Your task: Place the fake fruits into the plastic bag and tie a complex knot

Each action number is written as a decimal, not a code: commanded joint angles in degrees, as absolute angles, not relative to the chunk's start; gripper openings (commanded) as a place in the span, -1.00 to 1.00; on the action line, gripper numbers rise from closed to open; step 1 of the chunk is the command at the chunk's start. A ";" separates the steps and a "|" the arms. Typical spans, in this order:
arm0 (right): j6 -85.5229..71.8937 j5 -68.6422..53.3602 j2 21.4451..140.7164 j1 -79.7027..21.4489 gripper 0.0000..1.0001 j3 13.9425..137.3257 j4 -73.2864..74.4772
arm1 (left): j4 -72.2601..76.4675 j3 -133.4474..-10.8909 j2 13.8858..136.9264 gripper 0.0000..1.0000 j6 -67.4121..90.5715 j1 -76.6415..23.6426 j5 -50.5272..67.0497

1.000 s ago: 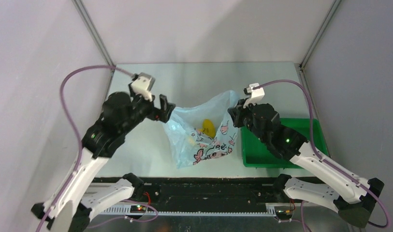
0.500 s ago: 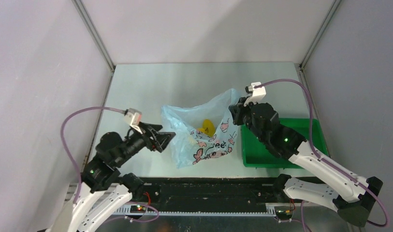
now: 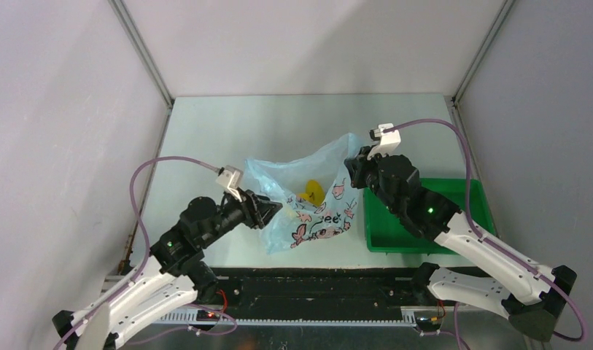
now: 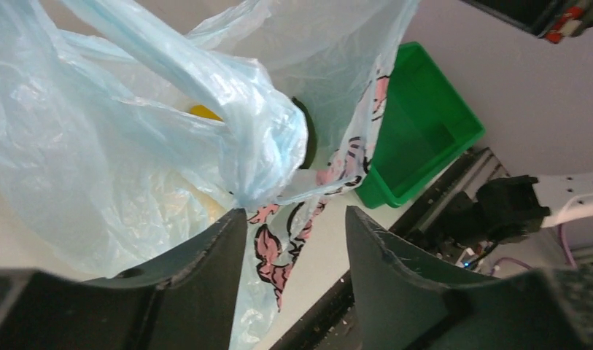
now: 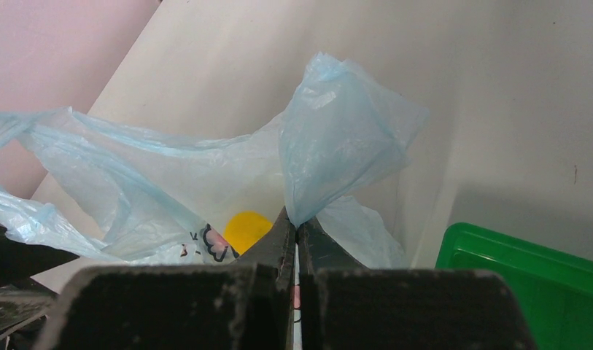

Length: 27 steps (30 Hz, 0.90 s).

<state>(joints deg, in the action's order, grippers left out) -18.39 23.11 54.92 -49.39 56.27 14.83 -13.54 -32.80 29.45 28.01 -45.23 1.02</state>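
plastic bag (image 3: 319, 222) print reads partial "ee", rest of txt not legible.

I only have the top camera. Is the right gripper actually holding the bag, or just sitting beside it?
Observer: Holding it. On the right wrist view the right gripper is shut on the plastic bag, pinching a bunched flap at its fingertips.
Operator: And the left one, has it got anything?
Observer: No. On the left wrist view the left gripper is open, and a twisted handle strand of the bag hangs just beyond its fingers with nothing pinched.
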 commanded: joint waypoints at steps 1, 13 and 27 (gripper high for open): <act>-18.56 24.19 54.42 -49.63 -1.00 56.95 12.19 | -7.44 -31.46 31.31 0.11 27.39 -46.30 -5.40; -18.17 24.11 54.04 -49.61 -1.00 56.95 12.58 | -1.31 -30.53 35.66 0.04 26.03 -47.44 -9.97; -11.52 22.95 44.26 -50.68 -1.00 65.87 14.24 | -12.43 -59.17 39.74 -1.00 15.04 -42.46 -3.69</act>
